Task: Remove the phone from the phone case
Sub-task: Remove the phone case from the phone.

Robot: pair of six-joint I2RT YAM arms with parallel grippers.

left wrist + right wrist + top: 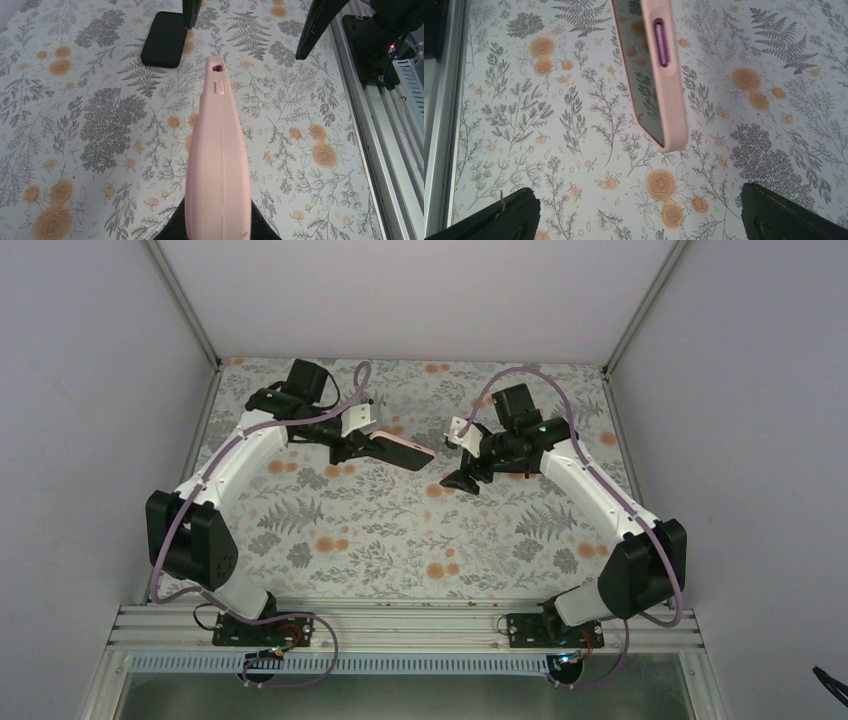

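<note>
The pale pink phone case (408,452) is held on edge above the table by my left gripper (350,448), which is shut on one end of it. In the left wrist view the case's pink side (217,150), with a button and a small cut-out, runs away from my left gripper (217,227). The phone (636,75) sits inside the case, its glossy screen mirroring the flower pattern. The case's free end (664,90) hangs ahead of my right gripper (639,220), which is wide open and not touching it. The right gripper also shows in the top view (458,458).
The table is covered by a floral cloth (400,540). Grey walls close in the left, right and back sides. An aluminium rail (400,625) with the arm bases runs along the near edge. My right gripper's black fingers (162,40) show beyond the case in the left wrist view.
</note>
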